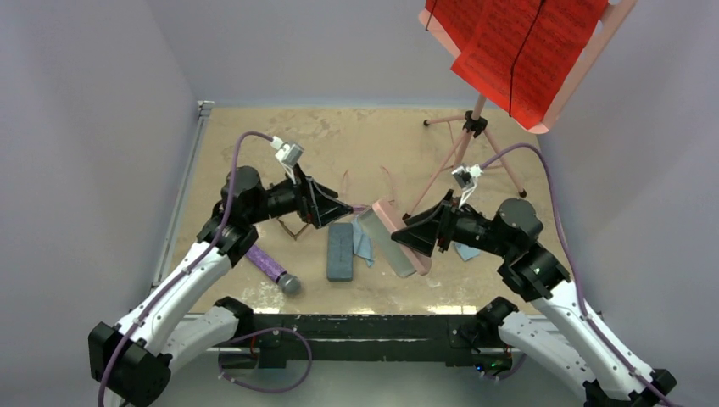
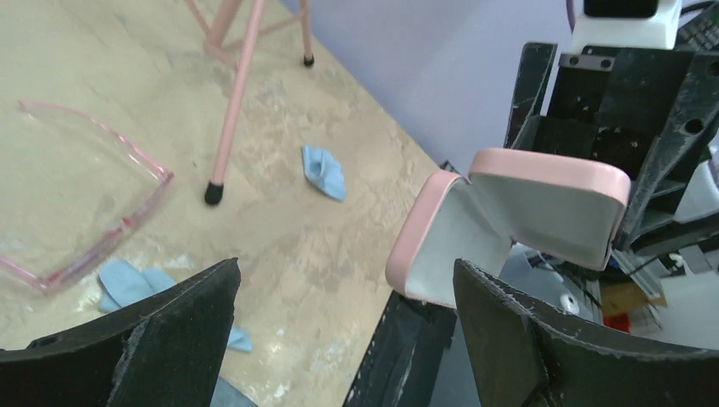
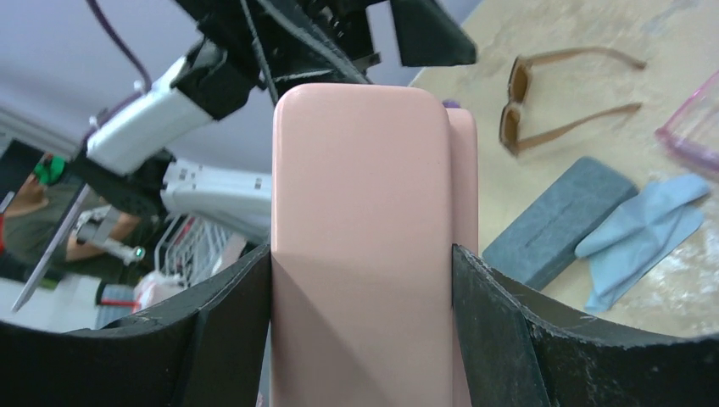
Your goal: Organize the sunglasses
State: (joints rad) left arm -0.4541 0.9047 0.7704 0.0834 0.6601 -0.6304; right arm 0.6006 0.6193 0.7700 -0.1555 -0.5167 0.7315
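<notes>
The translucent pink-purple sunglasses (image 2: 93,199) lie unfolded on the table, between my grippers in the top view, and show at the edge of the right wrist view (image 3: 693,127). The dark brown sunglasses (image 3: 551,97) lie unfolded beyond the blue-grey case (image 3: 560,222), under my left arm in the top view (image 1: 292,227). My right gripper (image 3: 362,254) is shut on the pink case (image 3: 365,220) and holds it above the table. The case hangs open, grey lining showing (image 2: 509,225). My left gripper (image 1: 343,209) is open and empty, its right finger just beside the case's open edge.
The closed blue-grey case (image 1: 340,251) lies mid-table with a light blue cloth (image 1: 363,246) beside it. A second cloth (image 2: 324,172) lies near the pink music stand's legs (image 1: 458,153). A purple-handled object (image 1: 273,267) lies at the front left.
</notes>
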